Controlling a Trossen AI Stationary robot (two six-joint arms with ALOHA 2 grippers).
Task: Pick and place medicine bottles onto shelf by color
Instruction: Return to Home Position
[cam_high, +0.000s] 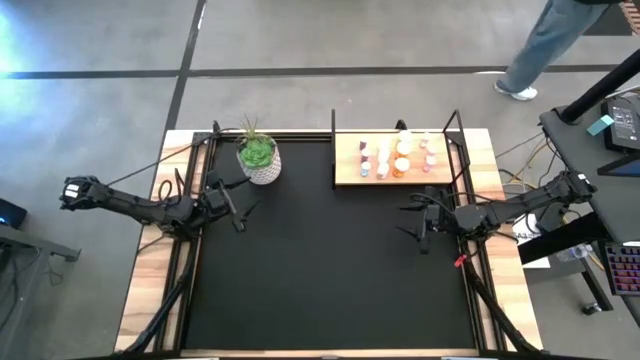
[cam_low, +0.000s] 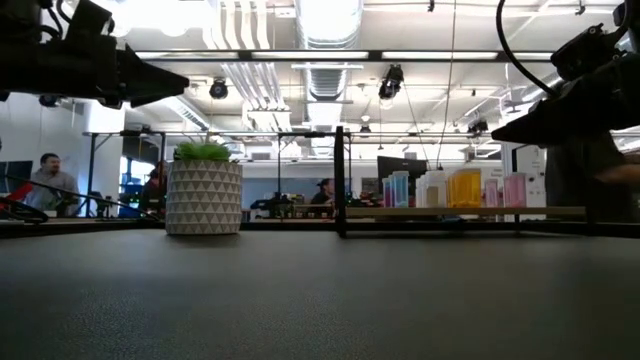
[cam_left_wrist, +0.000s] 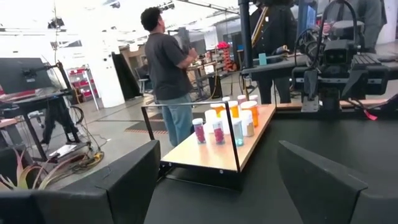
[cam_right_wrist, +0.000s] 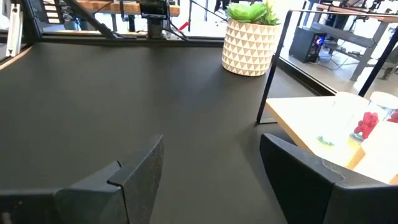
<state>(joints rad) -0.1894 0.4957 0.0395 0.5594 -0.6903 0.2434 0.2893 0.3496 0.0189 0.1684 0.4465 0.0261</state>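
Pincer status: the right pincer (cam_high: 421, 226) hangs over the black mat (cam_high: 320, 270) with its fingers spread wide and nothing between them. The left pincer (cam_high: 243, 210) is likewise released and empty, close beside the plant pot (cam_high: 262, 165).

The medicine bottles (cam_high: 396, 157) stand upright in short rows on the shelf (cam_high: 346, 176). The shelf lies near the right pincer, off to the side of its fingers toward the far edge of the counter (cam_high: 505, 300), with bare mat between them. From the left pincer the shelf is well apart, across the mat.

The bottles are small smooth cylinders in white, pink, orange and blue, several of them translucent with white caps. The shelf is a flat light-wood board with thin black metal posts. The mat is matte and finely textured. The pot is white with a raised triangle pattern.
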